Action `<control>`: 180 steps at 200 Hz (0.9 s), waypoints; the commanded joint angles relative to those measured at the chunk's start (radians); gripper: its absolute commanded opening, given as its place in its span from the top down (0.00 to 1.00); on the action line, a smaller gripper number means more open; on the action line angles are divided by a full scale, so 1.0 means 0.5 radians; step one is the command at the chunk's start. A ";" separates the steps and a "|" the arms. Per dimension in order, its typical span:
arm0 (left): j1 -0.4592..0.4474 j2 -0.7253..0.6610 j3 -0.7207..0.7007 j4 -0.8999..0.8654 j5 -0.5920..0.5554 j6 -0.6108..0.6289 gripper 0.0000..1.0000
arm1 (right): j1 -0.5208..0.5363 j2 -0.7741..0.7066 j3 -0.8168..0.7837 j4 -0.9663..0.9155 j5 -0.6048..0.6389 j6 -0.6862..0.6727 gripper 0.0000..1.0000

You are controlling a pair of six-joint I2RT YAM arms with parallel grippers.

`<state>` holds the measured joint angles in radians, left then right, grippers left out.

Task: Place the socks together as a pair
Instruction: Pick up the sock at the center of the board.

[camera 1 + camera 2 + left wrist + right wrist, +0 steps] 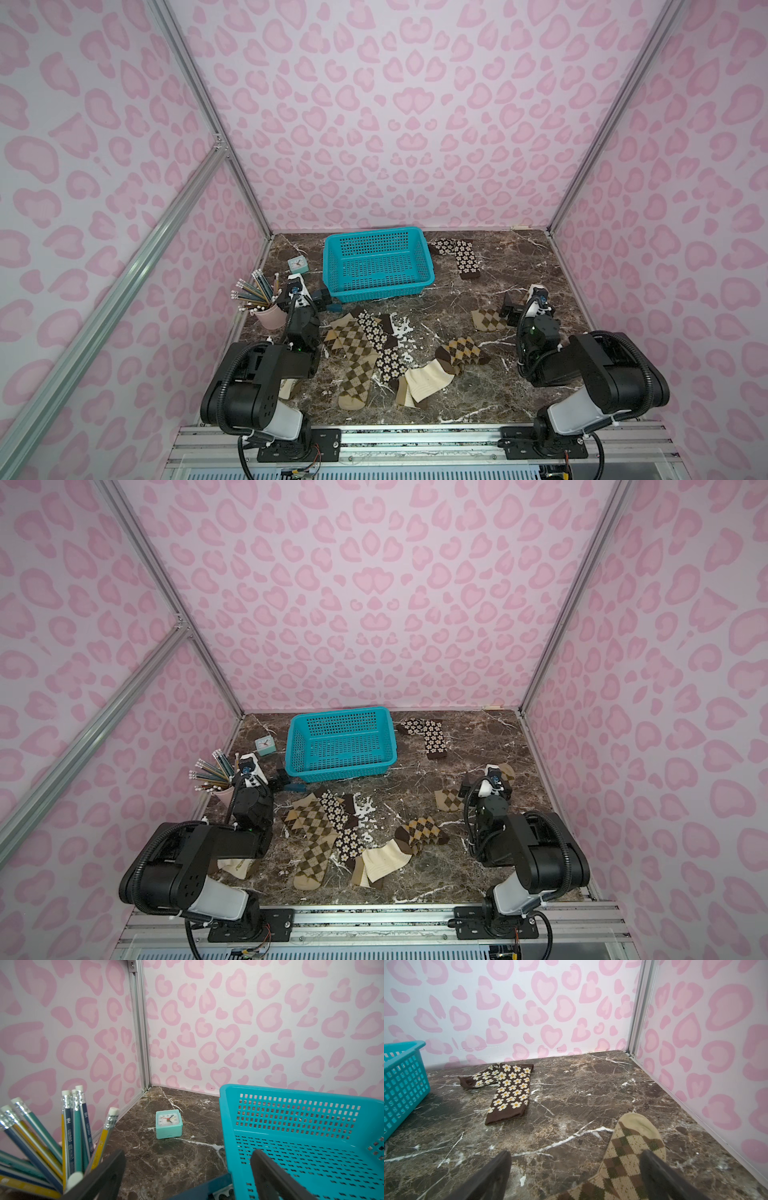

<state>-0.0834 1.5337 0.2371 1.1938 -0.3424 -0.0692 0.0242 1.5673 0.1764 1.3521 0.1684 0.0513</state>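
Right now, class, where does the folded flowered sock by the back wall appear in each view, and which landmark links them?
Top view: flowered sock at the back, right of the basket.
Top view: same place.
Left wrist: not in it.
Right wrist: near the back wall, apart from the basket.
Shared landmark: the basket, visible in every view.

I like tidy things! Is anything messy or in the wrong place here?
Yes, the socks are mixed up. One flower sock lies alone beside the blue basket, while its twin sits in a crisscross pile nearer the robot. One tan argyle sock is in that pile; its match lies by the right gripper.
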 commanded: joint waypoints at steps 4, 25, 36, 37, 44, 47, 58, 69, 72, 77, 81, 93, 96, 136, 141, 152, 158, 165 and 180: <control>0.004 0.001 0.015 0.087 -0.009 0.020 0.03 | 0.000 0.004 0.021 0.094 0.007 -0.017 0.00; 0.004 0.003 0.017 0.087 -0.009 0.022 0.03 | 0.000 0.004 0.019 0.094 0.004 -0.017 0.00; 0.003 0.002 0.017 0.085 -0.009 0.020 0.03 | -0.002 0.004 0.019 0.094 0.002 -0.017 0.00; 0.003 0.003 0.017 0.087 -0.009 0.019 0.03 | -0.001 0.004 0.020 0.094 0.003 -0.017 0.00; 0.005 0.003 0.017 0.087 -0.009 0.020 0.03 | -0.002 0.004 0.020 0.094 0.001 -0.015 0.00; 0.004 0.004 0.017 0.088 -0.009 0.021 0.03 | -0.003 0.002 0.019 0.094 0.001 -0.014 0.00; 0.005 0.003 0.014 0.088 -0.009 0.022 0.03 | -0.010 0.003 0.019 0.095 -0.011 -0.009 0.00; 0.004 -0.001 0.013 0.090 -0.006 0.020 0.03 | -0.017 -0.002 0.015 0.102 -0.027 -0.006 0.00; 0.005 -0.002 0.010 0.092 -0.006 0.022 0.03 | -0.020 -0.005 0.010 0.105 -0.027 -0.005 0.00; 0.005 -0.005 0.009 0.106 0.000 0.029 0.03 | -0.016 -0.007 0.002 0.120 -0.020 -0.008 0.00; 0.004 -0.023 0.021 0.081 0.018 0.041 0.03 | -0.016 -0.011 -0.008 0.137 -0.009 -0.008 0.00; -0.008 -0.137 0.157 -0.263 0.088 0.089 0.03 | -0.013 -0.061 -0.058 0.190 0.028 0.008 0.00; -0.013 -0.163 0.221 -0.404 0.074 0.089 0.03 | -0.013 -0.083 -0.073 0.193 0.036 0.010 0.00; -0.054 -0.488 0.652 -1.173 0.030 -0.110 0.03 | 0.002 -0.722 -0.070 -0.492 -0.026 0.072 0.00; -0.070 -0.529 0.676 -1.220 0.016 -0.133 0.03 | 0.014 -0.812 -0.064 -0.593 -0.042 0.078 0.00; -0.117 -0.608 0.747 -1.358 -0.033 -0.157 0.03 | 0.061 -1.017 -0.018 -0.892 -0.015 0.105 0.00; -0.152 -0.652 0.789 -1.442 -0.071 -0.173 0.03 | 0.078 -1.123 0.028 -1.078 -0.002 0.136 0.00; -0.181 -0.704 0.841 -1.528 -0.097 -0.208 0.03 | 0.084 -1.235 0.089 -1.290 0.007 0.188 0.00; -0.251 -0.806 0.946 -1.778 -0.067 -0.310 0.03 | 0.108 -1.419 0.245 -1.725 -0.061 0.280 0.00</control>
<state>-0.1703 1.1927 0.6434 0.5400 -0.3550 -0.1387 0.0639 0.9688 0.2054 0.8921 0.1642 0.1127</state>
